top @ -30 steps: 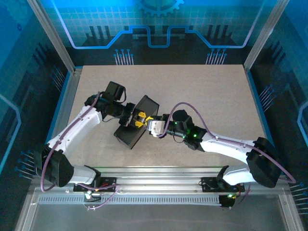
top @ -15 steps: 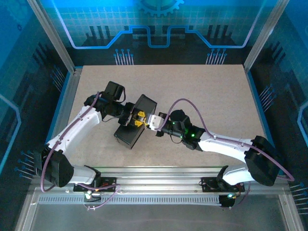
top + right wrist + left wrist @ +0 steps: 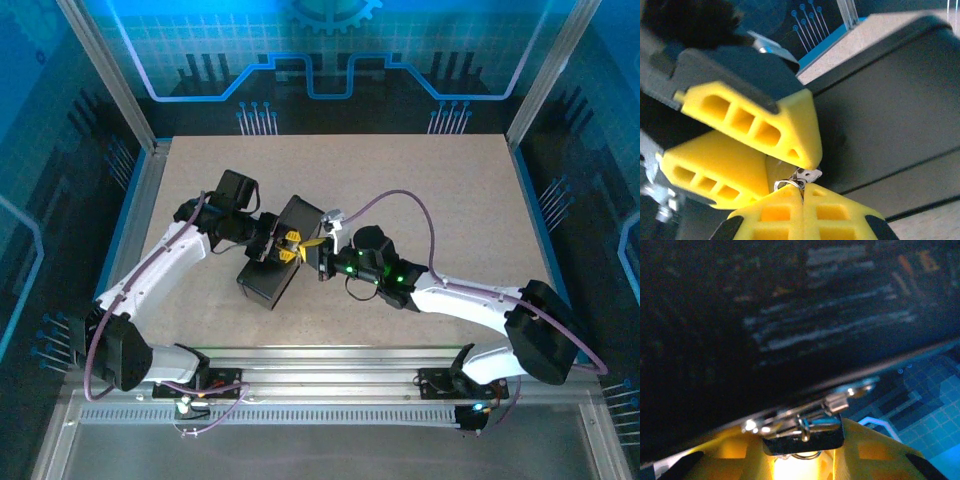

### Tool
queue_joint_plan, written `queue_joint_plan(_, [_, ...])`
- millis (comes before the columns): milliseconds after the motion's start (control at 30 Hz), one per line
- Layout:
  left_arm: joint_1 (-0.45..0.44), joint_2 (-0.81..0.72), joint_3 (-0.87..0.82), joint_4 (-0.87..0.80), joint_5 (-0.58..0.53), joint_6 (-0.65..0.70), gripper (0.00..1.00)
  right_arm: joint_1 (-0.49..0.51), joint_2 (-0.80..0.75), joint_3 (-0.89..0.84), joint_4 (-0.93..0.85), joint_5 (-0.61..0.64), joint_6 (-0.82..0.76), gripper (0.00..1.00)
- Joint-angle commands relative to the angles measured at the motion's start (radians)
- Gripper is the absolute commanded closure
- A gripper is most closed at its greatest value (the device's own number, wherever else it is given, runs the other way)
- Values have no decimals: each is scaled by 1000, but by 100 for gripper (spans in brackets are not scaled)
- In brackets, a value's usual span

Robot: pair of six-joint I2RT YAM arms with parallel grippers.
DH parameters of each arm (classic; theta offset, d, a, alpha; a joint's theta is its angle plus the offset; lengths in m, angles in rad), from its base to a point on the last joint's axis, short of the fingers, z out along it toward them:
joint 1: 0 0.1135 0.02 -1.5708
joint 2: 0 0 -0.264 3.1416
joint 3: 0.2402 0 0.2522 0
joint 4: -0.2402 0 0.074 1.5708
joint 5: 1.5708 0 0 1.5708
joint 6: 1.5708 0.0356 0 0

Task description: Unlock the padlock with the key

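Over tan tabletop, right hand pinches key beside padlock gripped by left hand.

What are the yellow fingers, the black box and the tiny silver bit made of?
Yellow fingers: matte plastic, probably; molded hollow cells show. Black box: smooth, faintly glossy, painted metal or plastic. Silver bit: shiny metal, it glints.

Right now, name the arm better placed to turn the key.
Right, I'd say. The right gripper is shut on the key close by the padlock; the left gripper is occupied gripping that padlock.
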Motion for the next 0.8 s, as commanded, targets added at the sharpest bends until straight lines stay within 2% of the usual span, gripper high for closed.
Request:
queue_joint_plan(0, [-6,-35,30,-4,72,67,100,-32,23,8,63,48,384,100])
queue_joint_plan(67, [-5,-36,39,-17,63,78,100,-41,41,9,70,23,520,100])
queue_joint_plan(267, [-4,-31,52,-38,50,104,100,-38,97,34,97,-34,781,100])
queue_joint_plan(367, [-3,-32,52,-41,49,105,100,-47,108,64,10,-68,888,100])
queue_joint_plan(433, [1,-32,53,-46,47,105,100,-53,111,76,-8,-96,890,100])
queue_joint_plan(600, [19,-35,49,-59,47,111,100,-75,87,125,-225,-111,772,83])
queue_joint_plan(767, [37,-45,36,-68,50,118,100,-130,50,126,-346,-130,674,75])
